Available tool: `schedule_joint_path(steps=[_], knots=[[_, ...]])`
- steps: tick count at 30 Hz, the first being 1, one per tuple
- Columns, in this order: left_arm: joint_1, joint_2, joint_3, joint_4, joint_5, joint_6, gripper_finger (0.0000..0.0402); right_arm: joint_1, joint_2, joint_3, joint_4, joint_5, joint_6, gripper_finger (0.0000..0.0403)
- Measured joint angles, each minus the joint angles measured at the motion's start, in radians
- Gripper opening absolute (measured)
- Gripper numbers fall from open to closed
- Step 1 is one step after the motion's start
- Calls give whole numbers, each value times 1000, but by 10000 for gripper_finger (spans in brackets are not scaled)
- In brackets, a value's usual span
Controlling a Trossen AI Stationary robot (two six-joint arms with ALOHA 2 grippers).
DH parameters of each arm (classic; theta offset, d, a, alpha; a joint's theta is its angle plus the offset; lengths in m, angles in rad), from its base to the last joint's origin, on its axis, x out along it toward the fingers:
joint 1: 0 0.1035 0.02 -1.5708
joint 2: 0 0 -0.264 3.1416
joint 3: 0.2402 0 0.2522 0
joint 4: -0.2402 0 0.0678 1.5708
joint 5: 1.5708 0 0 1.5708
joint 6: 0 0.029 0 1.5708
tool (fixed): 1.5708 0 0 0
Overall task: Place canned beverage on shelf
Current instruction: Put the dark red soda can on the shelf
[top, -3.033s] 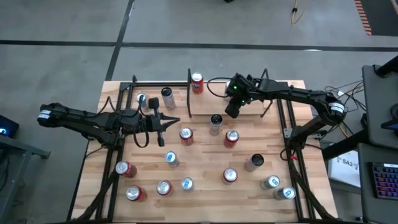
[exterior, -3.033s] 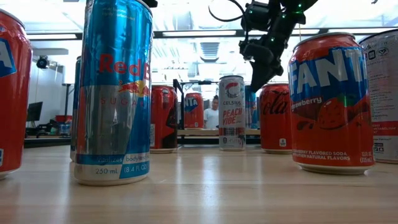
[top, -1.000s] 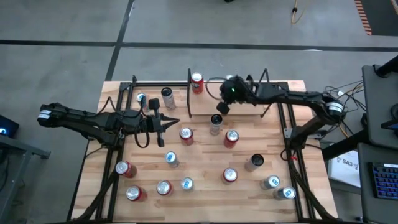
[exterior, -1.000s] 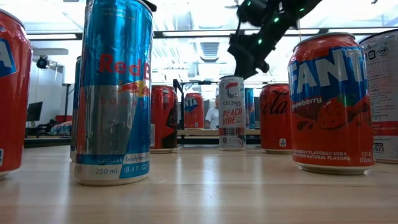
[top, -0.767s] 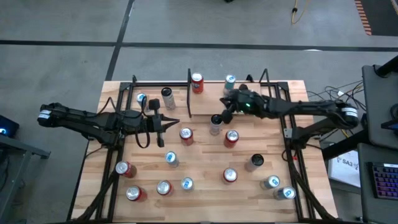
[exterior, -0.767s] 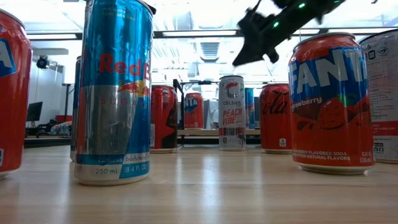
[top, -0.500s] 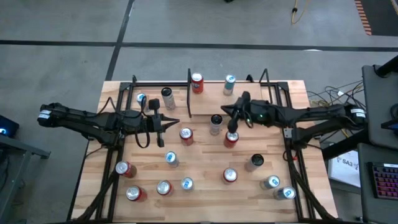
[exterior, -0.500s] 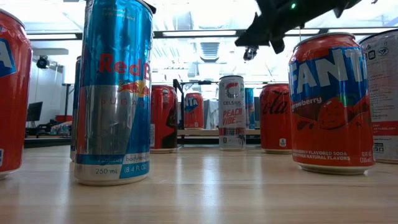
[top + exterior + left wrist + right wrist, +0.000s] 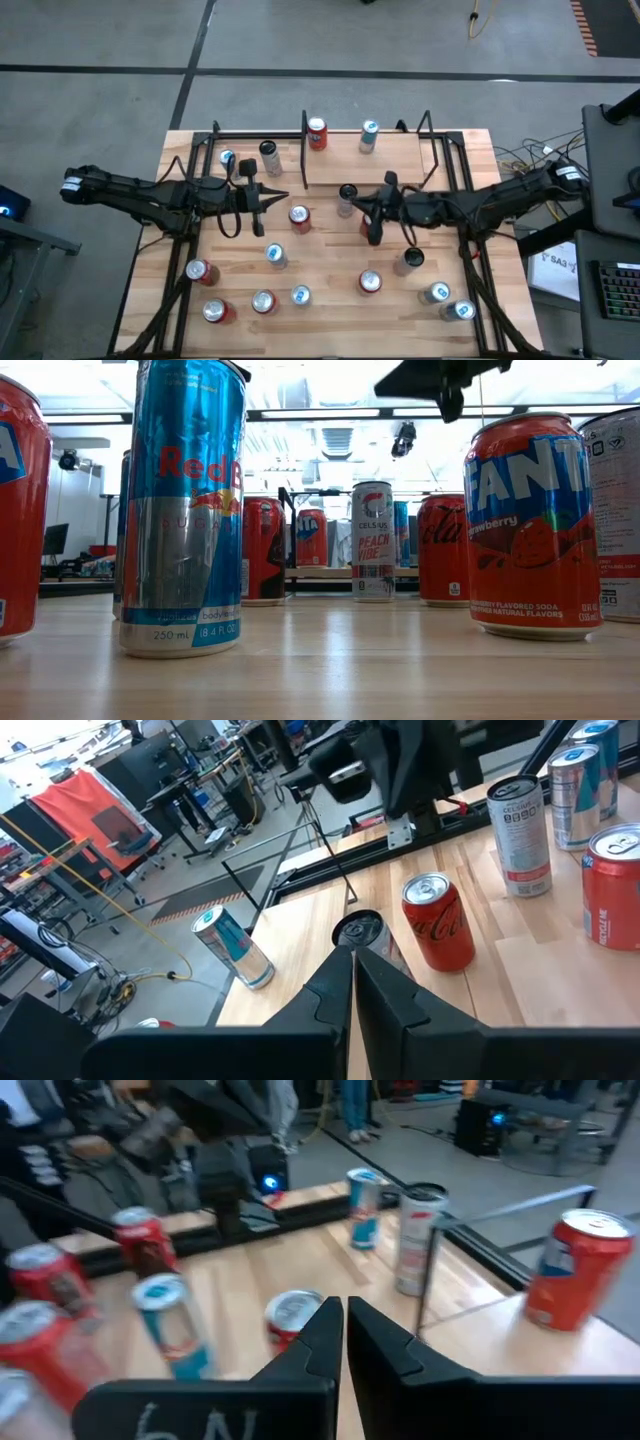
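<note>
Bench (image 9: 330,300): carrying plenty of loose cans, scattered from the middle to the near edge.
Shelf (image 9: 395,160): sitting at the far centre of the bench, its black rails at either side. A red can (image 9: 317,132) and a blue can (image 9: 369,136) are standing upright on it at the far edge, well apart.
Right gripper (image 9: 372,232): hanging over the middle of the bench, just near of the shelf's front edge, fingers pressed together and carrying nothing. Any can directly below it is hidden by the arm.
Left gripper (image 9: 280,195): waiting at the left of the bench, pointing right, fingers also pressed together and holding nothing.
Dark-topped can (image 9: 347,193): standing just left of the right gripper, near the shelf's front edge, and looking like the handiest next pick.
Step in hand: by my reading, lining up for another can.
Doing it well: the fingers need spreading wide before descending. They should straddle the can mid-height and stay clear of its neighbours. On the shelf, the open stretch near the front is looking safest for an upright set-down.
</note>
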Motion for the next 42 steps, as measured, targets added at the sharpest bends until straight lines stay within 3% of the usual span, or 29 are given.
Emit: schedule_joint_path(steps=[6, 12, 17, 25, 29, 35, 42], knots=[[0, 0, 0, -2, 2, 0, 0, 50, 35, 50, 54, -1, -15, 9], [0, 0, 0, -3, 2, 0, 0, 63, 132, 177, -7, -4, -48, 9], [0, 0, 0, -8, 2, 0, 0, 52, 221, 345, -289, -1, 50, 9], [0, 0, 0, -9, 2, -4, 0, -12, 344, 666, -920, -6, 378, 9], [0, 0, 0, -12, 2, -8, 0, -72, 385, 763, -1166, -98, 574, 9], [0, 0, 0, -16, 2, -8, 0, -136, 415, 776, -1307, -291, 737, 9], [0, 0, 0, -17, 1, -8, 0, -155, 444, 777, -1317, -293, 810, 21]])
